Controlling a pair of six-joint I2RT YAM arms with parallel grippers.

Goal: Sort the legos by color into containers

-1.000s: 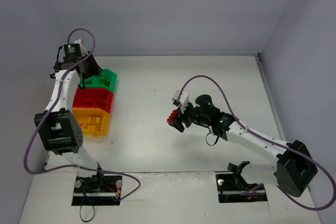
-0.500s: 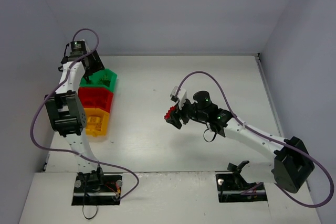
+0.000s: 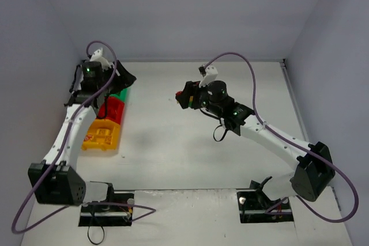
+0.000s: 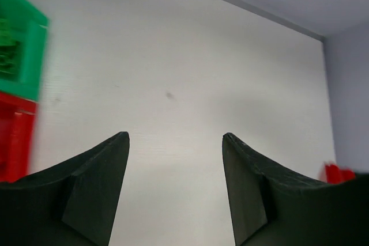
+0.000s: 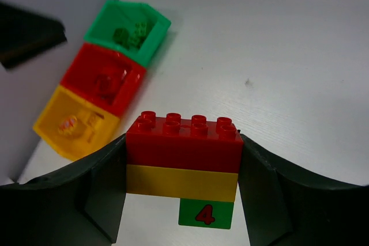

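Bin of green plastic (image 3: 120, 93) lies mostly hidden under left hand (image 3: 128, 77).

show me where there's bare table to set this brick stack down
The widest bare patch of table lies between the yellow bin and the right arm. Another lies between the right pincer, shut on the brick stack, and the right wall. Crowded at the left edge: green bin, red bin, yellow bin touch, left pincer beside the green one.

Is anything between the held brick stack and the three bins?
Nothing lies on the table between the brick stack and the bins; the left gripper hangs open by the green bin.
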